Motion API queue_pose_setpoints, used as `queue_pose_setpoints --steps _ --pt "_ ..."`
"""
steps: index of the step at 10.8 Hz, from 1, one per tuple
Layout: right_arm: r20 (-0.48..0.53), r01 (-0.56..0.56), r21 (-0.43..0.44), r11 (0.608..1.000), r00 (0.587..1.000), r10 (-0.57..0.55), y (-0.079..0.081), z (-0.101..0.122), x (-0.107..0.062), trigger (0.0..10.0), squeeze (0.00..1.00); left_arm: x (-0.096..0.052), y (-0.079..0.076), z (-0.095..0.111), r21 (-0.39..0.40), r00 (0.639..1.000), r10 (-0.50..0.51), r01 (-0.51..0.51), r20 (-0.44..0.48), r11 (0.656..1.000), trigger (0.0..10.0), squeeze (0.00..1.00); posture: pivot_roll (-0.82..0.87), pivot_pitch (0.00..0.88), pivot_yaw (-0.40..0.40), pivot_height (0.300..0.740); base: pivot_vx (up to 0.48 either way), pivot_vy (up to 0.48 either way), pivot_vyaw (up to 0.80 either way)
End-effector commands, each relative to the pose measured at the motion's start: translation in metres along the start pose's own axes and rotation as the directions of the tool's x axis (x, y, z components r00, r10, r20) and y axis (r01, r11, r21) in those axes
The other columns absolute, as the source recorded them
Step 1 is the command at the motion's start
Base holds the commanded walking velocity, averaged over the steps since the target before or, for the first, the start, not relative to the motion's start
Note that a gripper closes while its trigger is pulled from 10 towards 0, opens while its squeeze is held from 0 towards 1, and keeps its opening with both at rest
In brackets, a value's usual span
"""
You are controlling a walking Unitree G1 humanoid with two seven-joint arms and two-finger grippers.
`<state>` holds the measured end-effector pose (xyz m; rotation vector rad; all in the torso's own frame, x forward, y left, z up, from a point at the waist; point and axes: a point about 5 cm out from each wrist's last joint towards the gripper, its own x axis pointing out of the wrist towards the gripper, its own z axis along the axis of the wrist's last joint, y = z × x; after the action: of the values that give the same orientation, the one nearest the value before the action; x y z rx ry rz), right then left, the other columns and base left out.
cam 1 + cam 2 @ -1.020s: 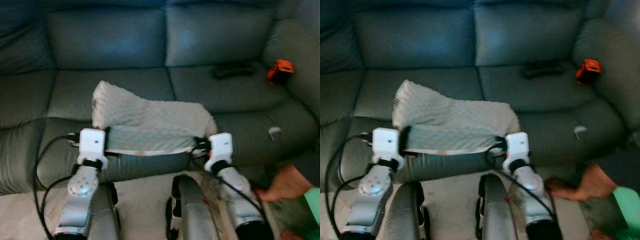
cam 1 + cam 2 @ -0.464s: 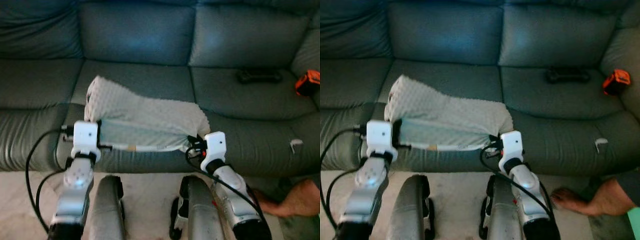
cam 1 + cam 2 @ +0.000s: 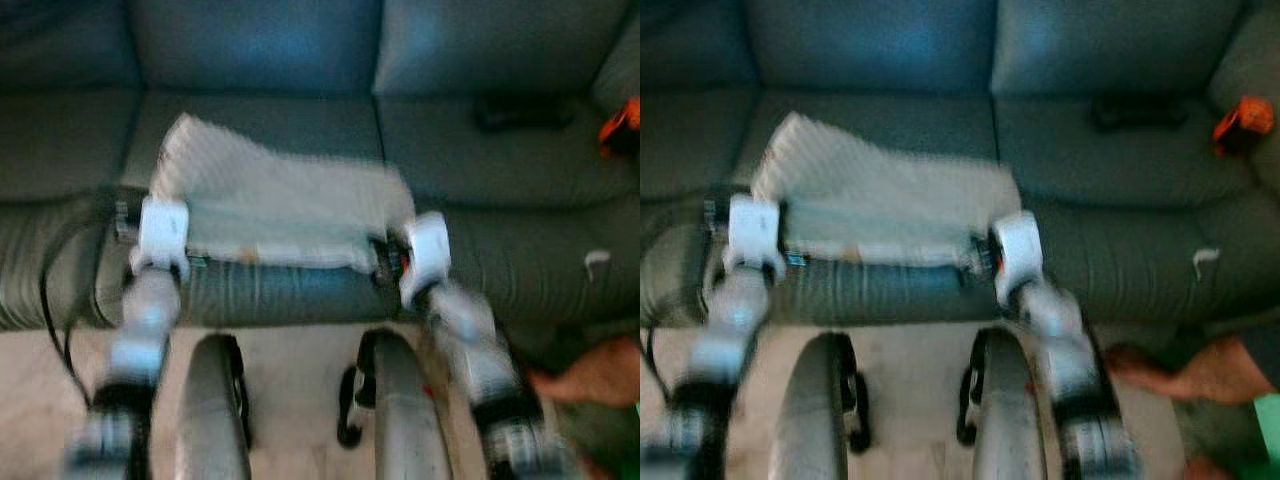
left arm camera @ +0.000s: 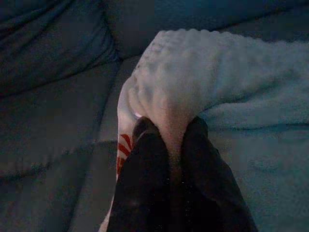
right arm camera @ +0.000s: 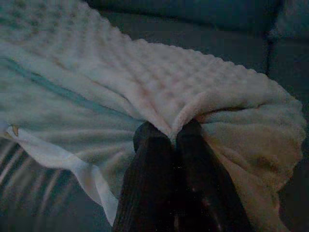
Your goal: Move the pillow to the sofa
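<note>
Here, pillow (image 3: 280, 205) stretched between left claw (image 4: 169, 133), right claw (image 5: 169, 133), both clamped on corners, over sofa (image 3: 500, 170)

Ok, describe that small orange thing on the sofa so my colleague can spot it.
Start at the dark grey-green sofa and follow its seat to the robot's far right. Past the flat black object lies the small orange thing, against the sofa's right end. It is the one bright orange item; blur hides finer detail.

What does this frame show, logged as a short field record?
held object: white bumpy-textured fleece pillow
left gripper: jaws pinched shut on one pillow end
right gripper: jaws pinched shut on the other end
pillow position: over the front edge of the grey-blue leather sofa
on sofa: black remote, orange object
image quality: head views motion-blurred
</note>
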<state>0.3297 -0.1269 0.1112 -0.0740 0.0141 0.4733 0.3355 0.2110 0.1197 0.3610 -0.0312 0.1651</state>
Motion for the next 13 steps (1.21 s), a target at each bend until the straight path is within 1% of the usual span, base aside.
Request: queue_pose_setpoints --steps 1,2,3,4,5,6,7,8,9,10,11,12,13 --pt "-0.046 0.082 -0.005 0.997 0.996 -0.082 -0.022 -0.01 -0.01 10.0 0.0 -0.001 0.038 -0.016 0.015 0.982 0.179 -0.178 -0.067 0.984 10.0 0.0 -0.03 0.432 -0.05 0.62 0.0 0.0 0.0" --pt "-0.025 0.071 -0.043 0.997 0.997 -0.072 -0.028 0.004 0.002 10.0 0.0 0.007 0.047 -0.013 0.023 0.974 0.218 -0.217 -0.067 0.976 10.0 0.0 -0.03 0.438 -0.052 0.62 0.0 0.0 0.0" --pt "-0.012 0.057 -0.098 0.994 0.998 -0.059 -0.033 0.015 0.01 10.0 0.0 0.01 0.057 -0.011 0.043 0.964 0.259 -0.257 -0.056 0.966 10.0 0.0 -0.03 0.45 -0.057 0.62 0.0 0.0 0.0" --pt "-0.011 0.061 -0.099 0.993 0.998 -0.062 -0.036 0.019 0.014 10.0 0.0 0.01 0.063 -0.012 0.051 0.96 0.275 -0.273 -0.056 0.961 10.0 0.0 -0.03 0.452 -0.06 0.62 0.0 0.0 0.0" --pt "-0.008 0.052 -0.094 0.994 0.999 -0.053 -0.036 0.02 0.017 10.0 0.0 0.007 0.073 -0.018 0.078 0.949 0.309 -0.304 -0.064 0.949 10.0 0.0 -0.03 0.453 -0.068 0.62 0.0 0.0 0.0" --pt "-0.027 0.014 -0.125 0.992 0.999 -0.018 -0.031 0.011 0.013 10.0 0.0 0.0 0.08 -0.026 0.105 0.94 0.332 -0.324 -0.073 0.94 10.0 0.0 -0.03 0.456 -0.078 0.62 0.0 0.0 0.0" --pt "-0.043 0.01 -0.124 0.992 0.999 -0.016 -0.031 0.002 0.008 10.0 0.0 -0.005 0.083 -0.032 0.115 0.939 0.335 -0.325 -0.08 0.939 10.0 0.0 -0.03 0.454 -0.082 0.62 0.0 0.0 0.0" --pt "-0.06 0.017 -0.106 0.994 0.998 -0.023 -0.029 -0.008 0.001 10.0 0.0 -0.008 0.086 -0.039 0.116 0.935 0.341 -0.329 -0.101 0.937 10.0 0.0 -0.03 0.453 -0.085 0.62 0.0 0.0 0.0" --pt "-0.068 0.014 -0.099 0.995 0.997 -0.02 -0.025 -0.015 -0.004 10.0 0.0 -0.009 0.085 -0.043 0.107 0.933 0.337 -0.325 -0.125 0.94 10.0 0.0 -0.04 0.45 -0.089 0.62 0.0 0.0 0.0" --pt "-0.077 0.03 -0.099 0.995 0.996 -0.037 -0.025 -0.021 -0.009 10.0 0.8 -0.008 0.08 -0.044 0.094 0.939 0.315 -0.304 -0.138 0.948 10.0 0.74 -0.04 0.447 -0.091 0.62 0.0 0.0 0.0" --pt "-0.084 0.045 -0.094 0.995 0.995 -0.053 -0.026 -0.026 -0.013 10.0 1.0 -0.006 0.074 -0.042 0.089 0.95 0.285 -0.276 -0.124 0.957 10.0 1.0 -0.04 0.446 -0.09 0.62 0.0 0.0 0.0" --pt "-0.088 0.051 -0.09 0.995 0.994 -0.059 -0.027 -0.028 -0.015 10.0 1.0 -0.004 0.072 -0.041 0.071 0.952 0.279 -0.272 -0.123 0.96 10.0 1.0 -0.04 0.443 -0.088 0.62 0.0 0.0 0.0" --pt "-0.092 0.064 -0.093 0.994 0.993 -0.073 -0.029 -0.028 -0.016 10.0 1.0 -0.004 0.073 -0.04 0.09 0.948 0.296 -0.286 -0.12 0.954 10.0 1.0 -0.04 0.441 -0.086 0.62 0.0 0.0 0.0"
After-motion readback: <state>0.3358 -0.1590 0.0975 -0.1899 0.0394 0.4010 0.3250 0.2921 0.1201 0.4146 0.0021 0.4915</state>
